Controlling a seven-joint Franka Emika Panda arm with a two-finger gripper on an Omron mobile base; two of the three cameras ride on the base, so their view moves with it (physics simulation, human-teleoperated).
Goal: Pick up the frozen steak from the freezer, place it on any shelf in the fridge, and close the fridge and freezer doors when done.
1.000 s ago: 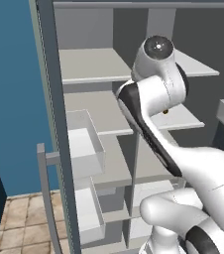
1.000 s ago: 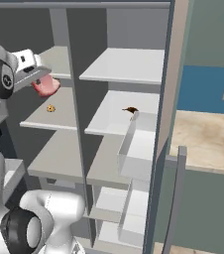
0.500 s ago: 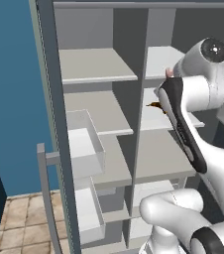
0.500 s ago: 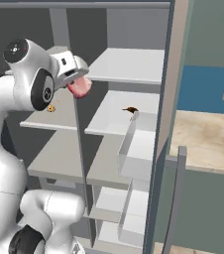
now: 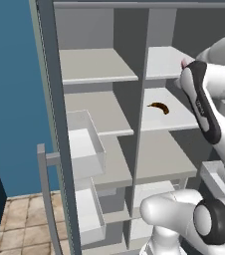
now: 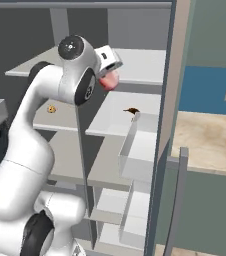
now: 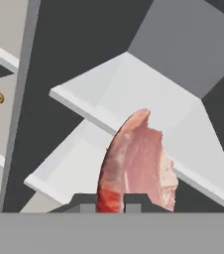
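Note:
My gripper [image 6: 105,77] is shut on the frozen steak [image 6: 110,80], a pinkish-red oval with a paler edge. In the hand view the steak [image 7: 136,163] stands on edge between my gripper's [image 7: 109,201] fingertips. It hangs in the air in front of the fridge's upper shelf [image 6: 137,60], right of the centre divider. From the left base camera a pink tip of the steak [image 5: 184,63] peeks out behind my arm by that shelf [image 5: 159,62]. To the left stands the freezer [image 6: 45,125]. Both doors stand open: the freezer door [image 5: 50,124] and the fridge door [image 6: 172,100].
A dark brown curved item [image 6: 131,111] lies on the fridge's second shelf, below the steak. A small cookie [image 6: 51,108] sits on a freezer shelf. Clear bins [image 5: 84,144] [image 6: 140,142] jut out at mid height near each door. A tan counter [image 6: 210,140] lies right of the fridge door.
My arm has swung to the right with the steak, from in front of the freezer side, past the divider, to in front of the fridge's upper shelves. The grip stayed shut.

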